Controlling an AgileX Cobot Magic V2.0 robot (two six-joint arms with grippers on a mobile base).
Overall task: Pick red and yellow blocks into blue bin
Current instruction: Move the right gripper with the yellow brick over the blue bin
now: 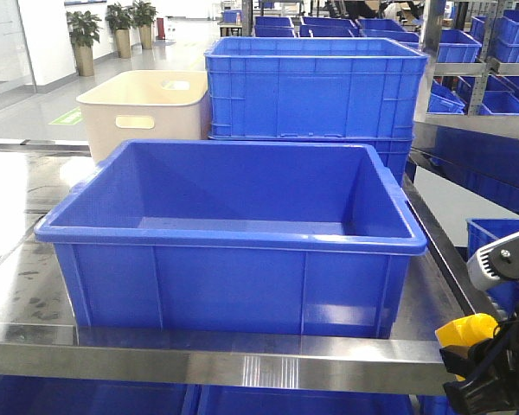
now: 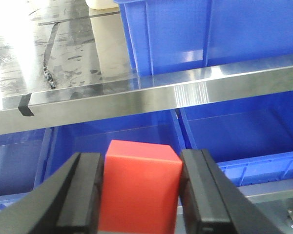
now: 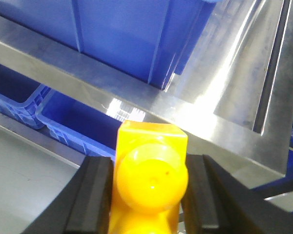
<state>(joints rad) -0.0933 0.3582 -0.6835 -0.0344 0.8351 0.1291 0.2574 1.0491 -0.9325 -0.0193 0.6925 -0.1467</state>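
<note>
Two blocks, one in each pincer. In the left wrist view, left pincer (image 2: 140,165) clamped on the red cube (image 2: 139,195), black fingers (image 2: 83,195) pressed flat against its two sides. In the right wrist view, right pincer (image 3: 150,165) clamped the same way on the yellow brick (image 3: 151,141), one round stud facing the camera. Both blocks off the steel surface (image 1: 35,303), out in front of its front edge. On that surface, close to the edge and upright: the blue bin (image 1: 233,294). Behind the bin, a cream tub (image 1: 143,104) with handle slots to the left and a ribbed blue crate (image 1: 311,86) to the right. In the front view, brick and right pincer low at the right, near the bin's front right corner but apart from it. Below the surface, further blue crates (image 2: 224,131).
</note>
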